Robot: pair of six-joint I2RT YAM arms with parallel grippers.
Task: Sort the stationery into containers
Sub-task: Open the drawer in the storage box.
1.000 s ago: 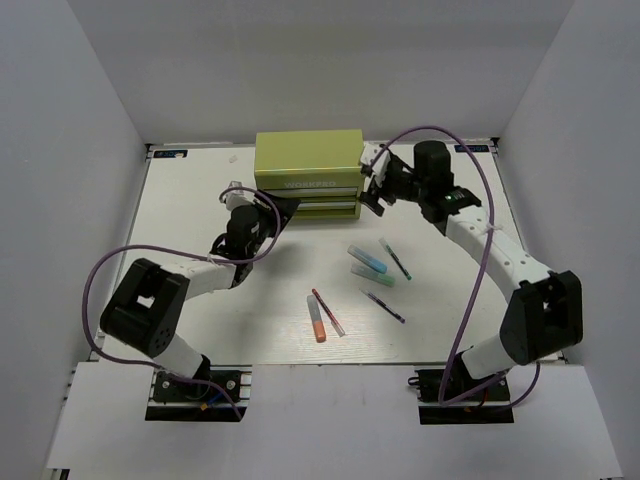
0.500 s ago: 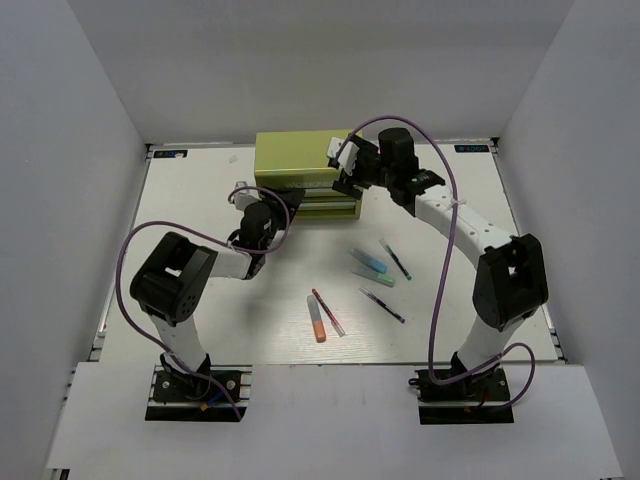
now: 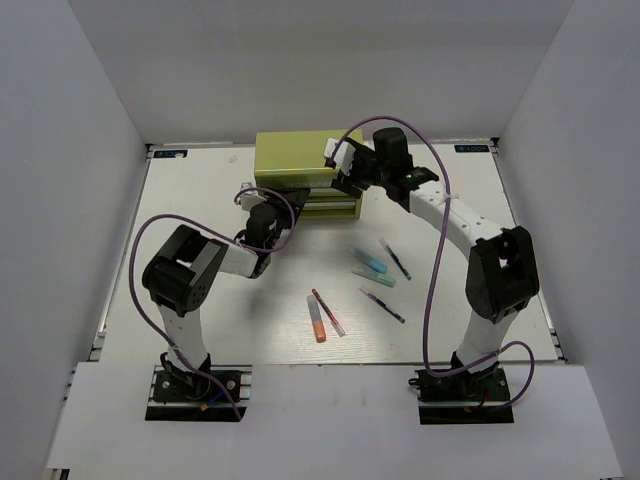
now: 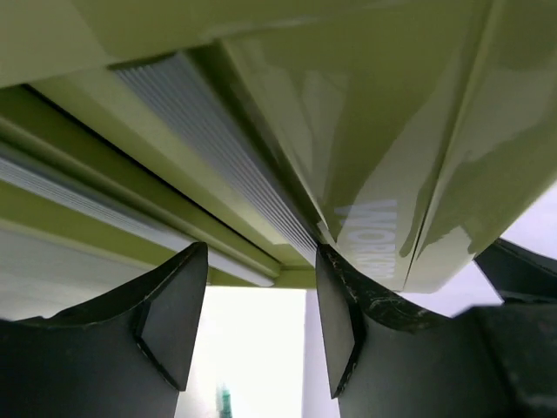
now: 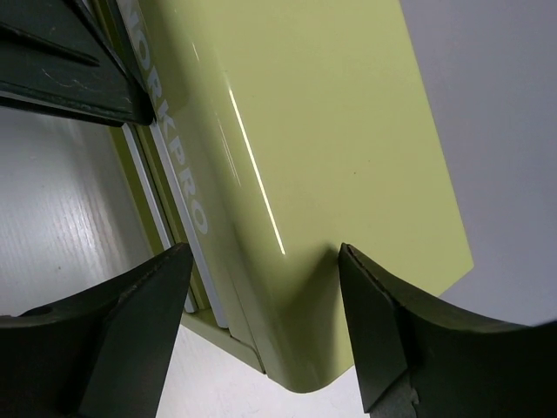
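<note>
The yellow-green chest [image 3: 295,155] stands at the back middle of the table, its drawers shut as far as I can see. My left gripper [image 3: 278,204] is open at the chest's front left, its jaws just below the ribbed drawer handles [image 4: 218,148], holding nothing. My right gripper [image 3: 345,178] is open over the chest's top right front corner [image 5: 331,131], its jaws astride it. The pens lie loose on the table: an orange marker [image 3: 318,321], a red-white pen [image 3: 328,312], a light blue one [image 3: 368,262], a teal one [image 3: 373,277] and two dark pens [image 3: 395,258] [image 3: 383,305].
White walls enclose the table on the left, back and right. Purple cables loop from both arms over the table. The left gripper's dark finger [image 5: 70,74] shows in the right wrist view, by the chest front.
My right gripper has swung left from beside the chest onto its top right corner. My left gripper has moved closer against the chest front. The pens have not moved.
</note>
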